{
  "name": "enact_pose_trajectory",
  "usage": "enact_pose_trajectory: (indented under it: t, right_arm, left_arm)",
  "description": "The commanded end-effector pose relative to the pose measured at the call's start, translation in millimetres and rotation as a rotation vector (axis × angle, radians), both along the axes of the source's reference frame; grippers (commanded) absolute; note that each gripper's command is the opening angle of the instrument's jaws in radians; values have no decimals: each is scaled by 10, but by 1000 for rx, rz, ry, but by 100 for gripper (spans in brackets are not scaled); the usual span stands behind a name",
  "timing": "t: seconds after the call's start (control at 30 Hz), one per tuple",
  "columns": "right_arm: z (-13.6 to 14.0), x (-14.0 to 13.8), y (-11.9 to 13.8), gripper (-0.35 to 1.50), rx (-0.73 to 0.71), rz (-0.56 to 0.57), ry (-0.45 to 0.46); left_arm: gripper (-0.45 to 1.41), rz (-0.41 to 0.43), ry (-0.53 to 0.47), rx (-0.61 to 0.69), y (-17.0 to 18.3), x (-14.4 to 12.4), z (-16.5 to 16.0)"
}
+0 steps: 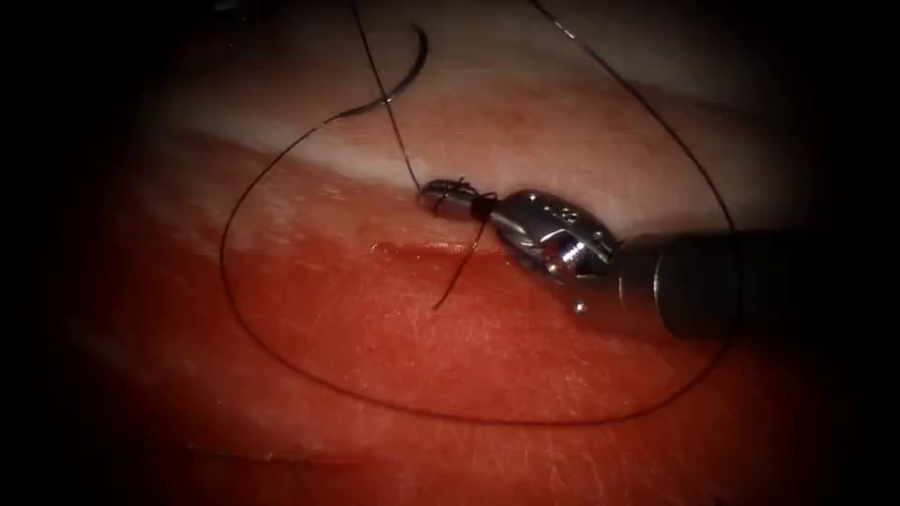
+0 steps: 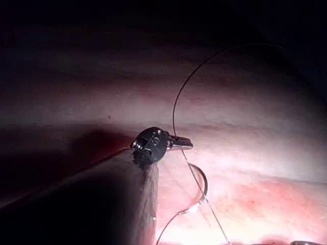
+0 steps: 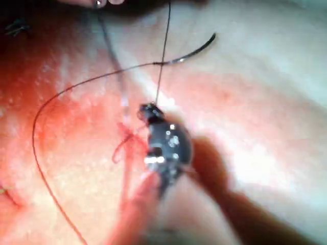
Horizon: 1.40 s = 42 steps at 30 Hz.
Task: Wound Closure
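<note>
The right tool (image 1: pixel 450 197), closed on the thread (image 1: pixel 398 131), could snap it; the needle (image 1: pixel 405 70) lies free.

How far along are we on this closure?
Done: thread is already looped around the right tool's jaws near the cut, with a short tail. In hand: the right tool is shut on the thread there; the needle lies free on the tissue, not in it. The left tool is beside a strand, its hold unclear. Left: I see no finished knot.
</note>
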State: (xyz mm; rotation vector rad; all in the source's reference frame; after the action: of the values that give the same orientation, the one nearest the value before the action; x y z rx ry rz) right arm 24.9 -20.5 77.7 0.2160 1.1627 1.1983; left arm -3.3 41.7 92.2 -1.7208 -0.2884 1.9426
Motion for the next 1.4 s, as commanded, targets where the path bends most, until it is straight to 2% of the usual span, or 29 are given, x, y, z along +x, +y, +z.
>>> enact_pose_trajectory:
  t: [0.03,0.23,0.43,0.67,0.93,1.17,1.4]
  right_arm:
    - [3,11,-10,-35,-3,-2,2]
    - [-2,13,-28,-35,5,-4,4]
    - [-7,5,-34,-35,5,-9,5]
    - [-12,-1,-59,-35,-6,-22,1]
    - [-22,-3,-77,-35,-18,-43,-4]
    - [-32,-5,-88,-35,-24,-54,-4]
    - [-41,-3,-97,-35,-31,-67,4]
  left_arm:
    - [-45,-2,2,-2,10,-1,9]
    - [-45,-8,17,-1,26,10,27]
    - [-45,-13,23,4,35,14,32]
    - [-45,-21,26,19,56,15,34]
    - [-45,-32,37,24,71,14,42]
    - [-45,-105,65,-12,89,22,65]
    - [-45,-164,81,-45,91,26,88]
